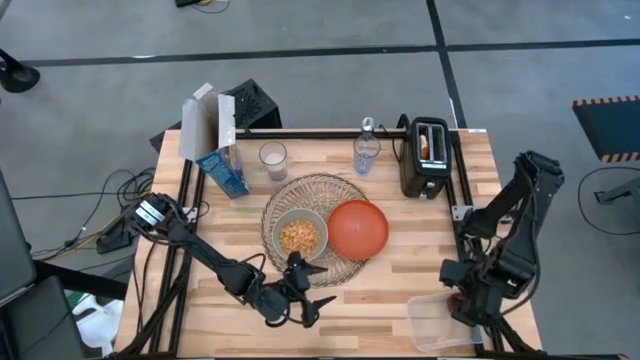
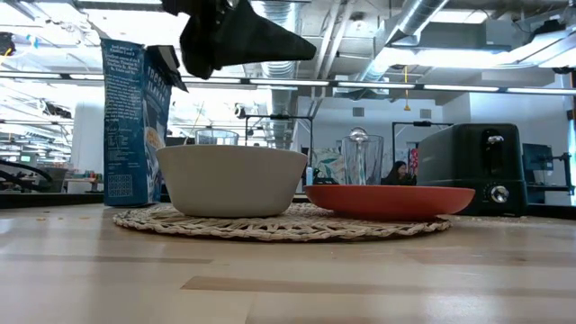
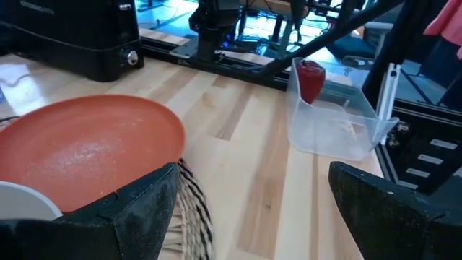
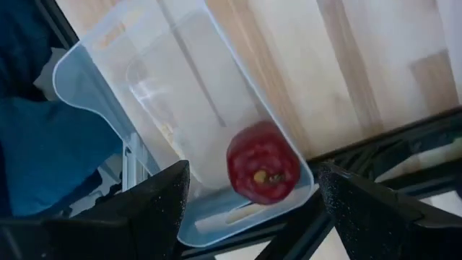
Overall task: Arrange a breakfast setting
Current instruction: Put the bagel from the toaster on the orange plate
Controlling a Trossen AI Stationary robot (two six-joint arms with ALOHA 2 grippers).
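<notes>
The round woven mat (image 1: 318, 228) lies mid-table. On it stand the pale grey bowl (image 1: 299, 236), which holds cereal, and the orange plate (image 1: 358, 228). The small red apple (image 4: 263, 162) lies in a corner of a clear plastic container (image 1: 445, 322) at the table's near right. The apple also shows in the left wrist view (image 3: 310, 79). My right gripper (image 4: 253, 217) hangs open above the container, its fingers on either side of the apple and apart from it. My left gripper (image 1: 312, 288) is open and empty just near of the mat. No bagel or spoon shows plainly.
The black toaster (image 1: 425, 157) stands at the far right with something pale in its slot. A water bottle (image 1: 367, 150), a glass (image 1: 272, 160) and the open blue-and-white cereal box (image 1: 215, 150) stand along the far edge. Bare wood lies between the mat and the container.
</notes>
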